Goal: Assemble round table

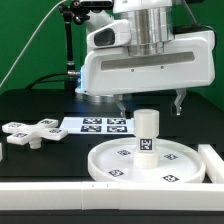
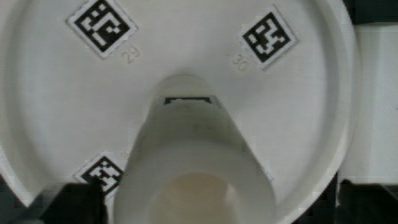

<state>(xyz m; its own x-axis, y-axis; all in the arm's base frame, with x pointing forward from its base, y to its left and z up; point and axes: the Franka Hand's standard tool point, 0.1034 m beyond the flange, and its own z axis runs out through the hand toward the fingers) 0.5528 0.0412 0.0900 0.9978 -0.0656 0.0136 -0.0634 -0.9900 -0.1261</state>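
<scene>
The large rimmed round disc point(image 1: 120, 165) lies flat on the black table at the front. The short cylinder post point(image 1: 147, 131) stands upright on its middle and carries tags. My gripper point(image 1: 150, 100) hangs open just above the post, one finger on each side of it and not touching it. The cross-shaped piece point(image 1: 30, 131) lies on the table at the exterior view's left, away from the gripper. In the wrist view the post point(image 2: 196, 160) rises from the disc point(image 2: 178, 50) toward the camera, with my gripper point(image 2: 199, 208) open around its top.
The marker board point(image 1: 100, 124) lies flat behind the disc. A long white bar point(image 1: 212, 165) stands at the exterior view's right of the disc and another runs along the front edge. A black stand point(image 1: 68, 50) rises at the back left.
</scene>
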